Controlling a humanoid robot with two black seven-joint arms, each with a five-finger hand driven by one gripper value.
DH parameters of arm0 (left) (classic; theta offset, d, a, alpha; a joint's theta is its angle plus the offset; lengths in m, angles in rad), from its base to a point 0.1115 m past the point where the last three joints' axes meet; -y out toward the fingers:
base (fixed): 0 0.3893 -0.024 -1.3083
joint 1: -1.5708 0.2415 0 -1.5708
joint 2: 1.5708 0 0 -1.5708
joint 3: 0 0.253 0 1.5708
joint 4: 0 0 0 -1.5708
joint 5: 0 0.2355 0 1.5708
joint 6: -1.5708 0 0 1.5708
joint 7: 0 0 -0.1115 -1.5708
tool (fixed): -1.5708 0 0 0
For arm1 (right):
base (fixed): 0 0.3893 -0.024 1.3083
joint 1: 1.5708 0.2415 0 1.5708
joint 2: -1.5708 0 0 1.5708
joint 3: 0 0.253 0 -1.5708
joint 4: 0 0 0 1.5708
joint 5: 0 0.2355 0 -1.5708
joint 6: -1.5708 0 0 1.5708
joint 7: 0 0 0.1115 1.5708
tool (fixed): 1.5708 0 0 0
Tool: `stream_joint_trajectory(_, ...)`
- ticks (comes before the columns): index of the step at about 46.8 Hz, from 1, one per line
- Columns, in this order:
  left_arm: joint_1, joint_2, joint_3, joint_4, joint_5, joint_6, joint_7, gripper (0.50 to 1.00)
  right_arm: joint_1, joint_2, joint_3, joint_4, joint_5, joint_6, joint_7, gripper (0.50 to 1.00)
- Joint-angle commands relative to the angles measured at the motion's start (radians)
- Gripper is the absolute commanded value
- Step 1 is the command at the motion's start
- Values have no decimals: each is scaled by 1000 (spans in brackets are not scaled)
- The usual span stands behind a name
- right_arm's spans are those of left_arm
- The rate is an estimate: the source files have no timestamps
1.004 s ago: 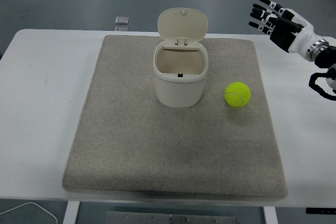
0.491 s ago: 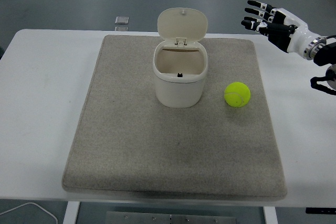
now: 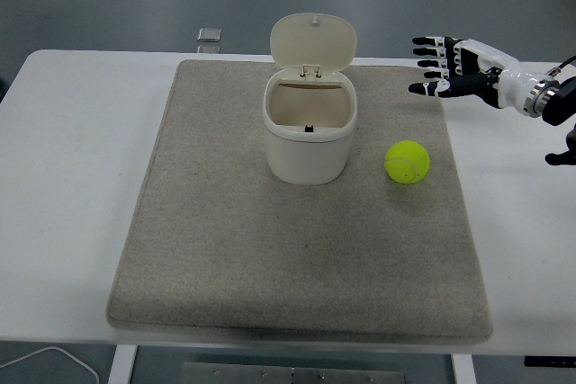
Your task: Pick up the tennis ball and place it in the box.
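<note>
Lower and further left than before, right hand (image 3: 454, 67) hangs with fingers spread wide, empty, lining up above tennis ball (image 3: 408, 161); box (image 3: 309, 137) lid open, ready.

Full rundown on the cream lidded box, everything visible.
The cream plastic box is a rounded-square bin with smooth glossy walls, standing upright on the grey felt mat, towards its far middle. Its hinged flip lid stands open and upright at the back edge. The inside looks empty, apart from a small dark catch. The yellow tennis ball lies to its right, apart. Nothing touches the box but the mat.
</note>
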Motion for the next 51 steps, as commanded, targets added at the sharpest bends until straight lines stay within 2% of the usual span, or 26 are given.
stream_joint_trajectory(1, 0, 0, 0, 0, 0, 0, 0, 990, 3, -15, 0, 0, -83, 20, 14, 932)
stream_joint_trajectory(11, 0, 0, 0, 0, 0, 0, 0, 992, 26, -32, -3, 0, -301, 41, 51, 932)
stream_joint_trajectory(21, 0, 0, 0, 0, 0, 0, 0, 992, 30, -49, 0, 12, -454, 123, 100, 932)
stream_joint_trajectory(28, 1, 0, 0, 0, 0, 0, 0, 992, 48, -101, -2, 69, -513, 172, 140, 932)
stream_joint_trajectory(32, 0, 0, 0, 0, 0, 0, 0, 992, 49, -107, -3, 81, -543, 187, 157, 932)
stream_joint_trajectory(39, 0, 0, 0, 0, 0, 0, 0, 992, 42, -107, -31, 83, -599, 186, 212, 932)
stream_joint_trajectory(51, 0, 0, 0, 0, 0, 0, 0, 992, 34, -109, -37, 123, -625, 157, 217, 930)
